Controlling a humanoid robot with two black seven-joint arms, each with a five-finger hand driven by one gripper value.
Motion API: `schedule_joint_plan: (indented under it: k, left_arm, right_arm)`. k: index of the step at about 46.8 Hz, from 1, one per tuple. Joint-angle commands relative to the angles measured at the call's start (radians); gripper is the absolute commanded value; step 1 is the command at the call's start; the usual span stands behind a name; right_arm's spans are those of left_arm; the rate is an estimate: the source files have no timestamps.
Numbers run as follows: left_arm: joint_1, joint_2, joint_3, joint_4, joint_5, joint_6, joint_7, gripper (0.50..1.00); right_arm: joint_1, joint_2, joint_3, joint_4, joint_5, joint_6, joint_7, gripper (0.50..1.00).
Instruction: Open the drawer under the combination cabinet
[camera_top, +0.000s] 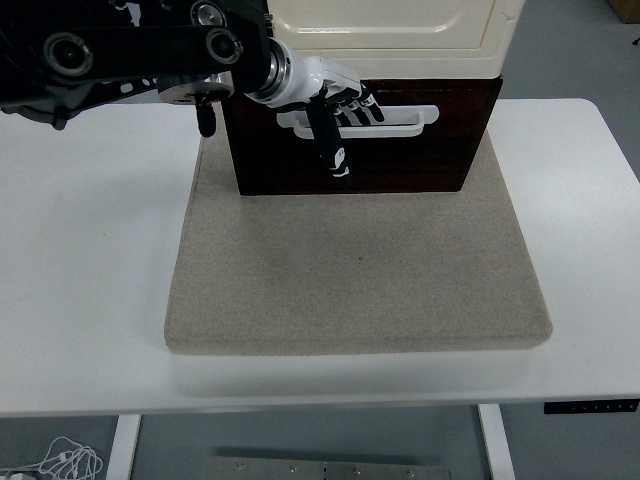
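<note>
Partly hiding the drawer (400, 160) handle (400, 122), the left hand (325, 95) is open at it.

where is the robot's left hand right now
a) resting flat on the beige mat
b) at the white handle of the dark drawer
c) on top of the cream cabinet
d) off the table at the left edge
b: the left hand has its fingers at the white handle on the dark drawer front, above the mat.
</note>
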Motion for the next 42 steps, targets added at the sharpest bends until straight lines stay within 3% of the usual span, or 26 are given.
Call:
schedule_joint_plan:
  k: [1,18,42]
  left_arm:
    - [0.001,-0.001,-0.001,-0.002,0.0,-0.002,0.0,1.0]
    - [0.001,0.0,-0.006,-0.002,-0.002,-0.029,0.0,1.0]
    - [0.001,0.0,-0.039,-0.004,-0.012,-0.115,-0.001,1.0]
  right_arm:
    - [0.0,0.0,0.0,0.0,0.0,0.0,0.0,0.926]
    - [0.0,0.0,0.0,0.0,0.0,0.0,0.0,0.926]
    - [0.0,0.0,0.0,0.0,0.0,0.0,0.0,0.926]
